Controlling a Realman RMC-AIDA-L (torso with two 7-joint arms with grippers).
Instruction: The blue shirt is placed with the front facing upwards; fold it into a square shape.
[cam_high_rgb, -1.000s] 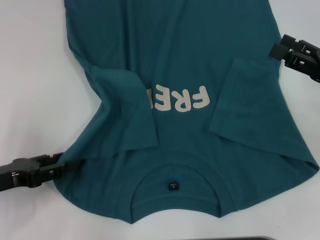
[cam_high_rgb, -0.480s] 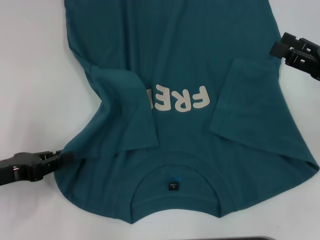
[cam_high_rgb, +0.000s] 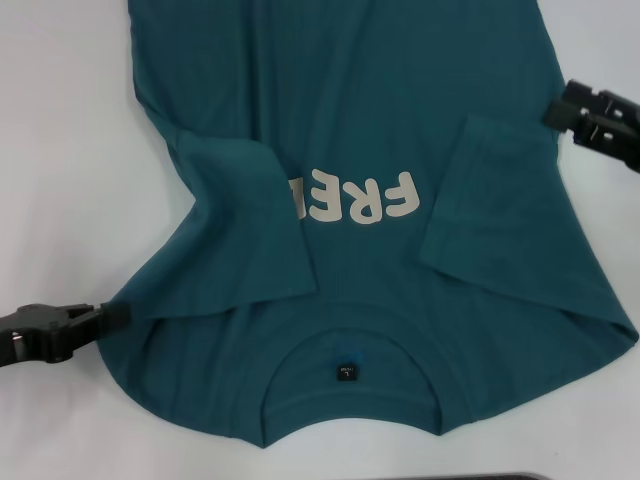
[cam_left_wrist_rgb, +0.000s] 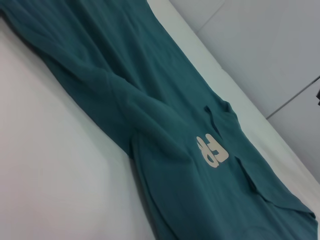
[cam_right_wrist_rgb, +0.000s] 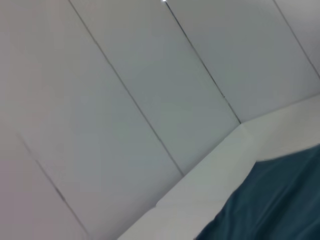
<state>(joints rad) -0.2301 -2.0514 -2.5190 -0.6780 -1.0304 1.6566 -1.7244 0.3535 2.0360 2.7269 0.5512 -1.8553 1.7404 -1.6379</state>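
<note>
The blue shirt (cam_high_rgb: 380, 120) lies flat on the white table (cam_high_rgb: 60, 150), collar nearest me, with a small black label (cam_high_rgb: 346, 373) inside it. Both sleeves are folded inward over the chest, and the left one covers part of the white letters (cam_high_rgb: 360, 200). My left gripper (cam_high_rgb: 115, 314) sits low at the shirt's left shoulder edge, holding the cloth. Beside the shirt's right edge, my right gripper (cam_high_rgb: 556, 108) stands open and empty. The left wrist view shows the shirt (cam_left_wrist_rgb: 150, 100) and its letters (cam_left_wrist_rgb: 211, 150). One corner of the shirt (cam_right_wrist_rgb: 270, 205) appears in the right wrist view.
Bare white table surrounds the shirt on the left and right. A dark strip (cam_high_rgb: 510, 477) shows at the near edge. The wrist views show the table's far edge (cam_right_wrist_rgb: 210, 170) and grey floor tiles (cam_right_wrist_rgb: 125, 75) beyond.
My left gripper has moved a little to the left, and the shirt's shoulder edge with it. The right gripper has shifted slightly to the right.
</note>
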